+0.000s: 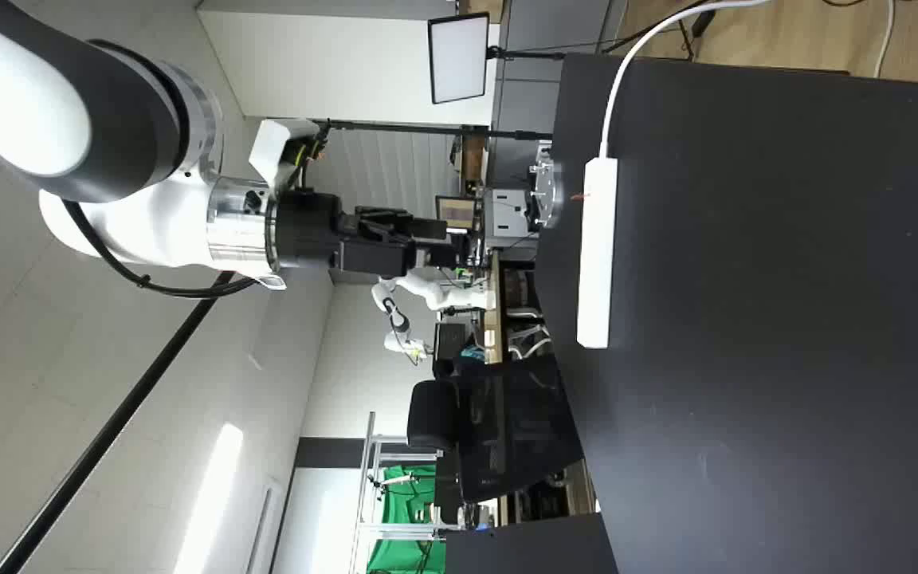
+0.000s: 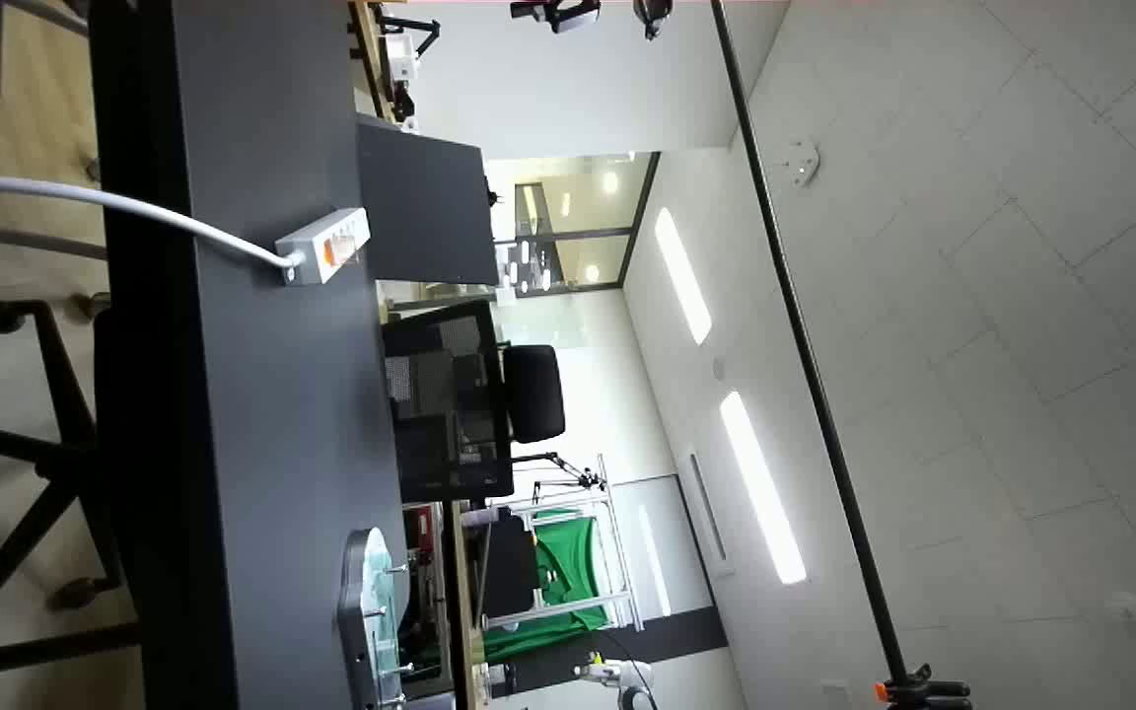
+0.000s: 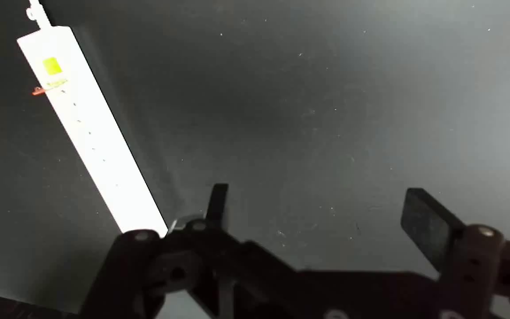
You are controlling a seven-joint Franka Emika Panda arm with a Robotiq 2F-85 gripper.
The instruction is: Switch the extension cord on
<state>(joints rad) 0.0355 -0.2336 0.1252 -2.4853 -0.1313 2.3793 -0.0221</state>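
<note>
The extension cord, a long white bar, lies on the dark table in both exterior views. In the wrist view it also shows, slanting from upper left to lower middle, its near end partly behind a finger. A small yellow switch sits near the cable end; it looks orange in an exterior view. A small red tab sticks out beside the bar. My gripper is high above the table, apart from the cord. Its fingers are wide apart with nothing between them.
A white cable runs from the cord over the edge of the table. A clear plate with bolts stands on the table. Mesh chairs stand behind the table. Both exterior pictures are turned sideways.
</note>
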